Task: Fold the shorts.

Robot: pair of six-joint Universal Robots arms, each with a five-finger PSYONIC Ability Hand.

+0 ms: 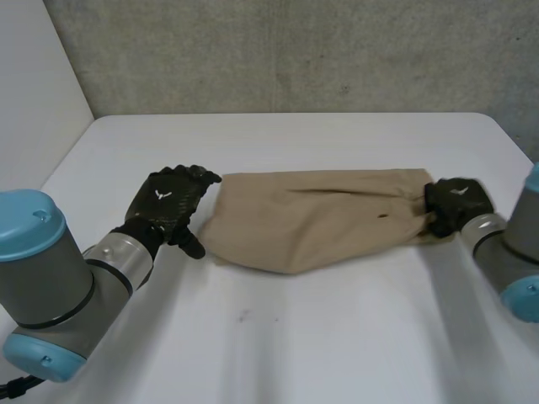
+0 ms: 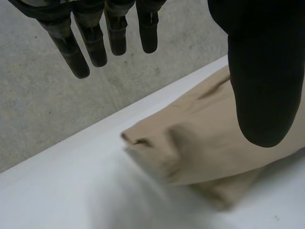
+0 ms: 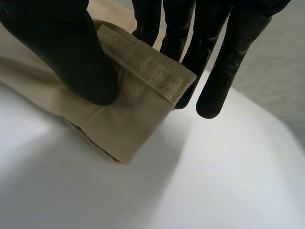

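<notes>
The tan shorts lie across the middle of the table, gathered into one long band that runs from hand to hand, mostly flat on the surface with a few soft creases. The right hand sits at the band's right end and grasps it: in the right wrist view its thumb presses down on top of a stitched hem while the fingers reach down behind that same folded edge, so the cloth is pinched between them. The corner below the thumb hangs just above the table in layers.

The left hand is just beside the band's left end, fingertips close to the cloth. In the left wrist view its fingers hang straight and spread, released and holding nothing, with the end of the shorts lying on the table beyond them, apart from the hand.

The table is white and smooth, with a rounded far corner. Behind it stands a rough grey concrete wall, and a plain white panel closes the left side
</notes>
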